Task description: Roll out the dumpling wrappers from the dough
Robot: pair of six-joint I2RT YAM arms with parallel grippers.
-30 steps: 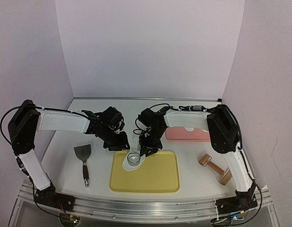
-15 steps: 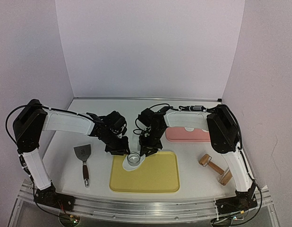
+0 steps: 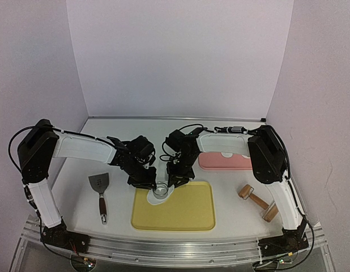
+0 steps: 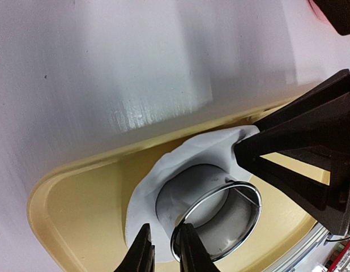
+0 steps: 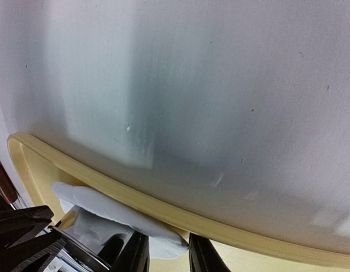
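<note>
An irregular white dough piece point(image 3: 167, 200) lies in the far left corner of the yellow tray point(image 3: 186, 218). A metal ring cutter point(image 3: 159, 190) stands on it. In the left wrist view my left gripper point(image 4: 165, 252) is narrowly open at the cutter's point(image 4: 197, 192) near rim, over the dough point(image 4: 144, 192). My right gripper point(image 5: 168, 258) is narrowly open at the dough's edge point(image 5: 124, 218), which lies inside the tray rim point(image 5: 220, 224). Its fingers point(image 4: 299, 141) also show in the left wrist view. Two dumpling wrappers show on the pink plate point(image 3: 237, 163), partly hidden by the right arm.
A metal spatula with a dark handle point(image 3: 99, 192) lies left of the tray. A wooden roller point(image 3: 257, 203) lies to its right. The pink plate sits behind the tray's right side. White walls close in the table on three sides.
My left gripper has moved right and toward the tray, from beside the tray corner up to the ring cutter. The right arm, the dough and the cutter have stayed put.
</note>
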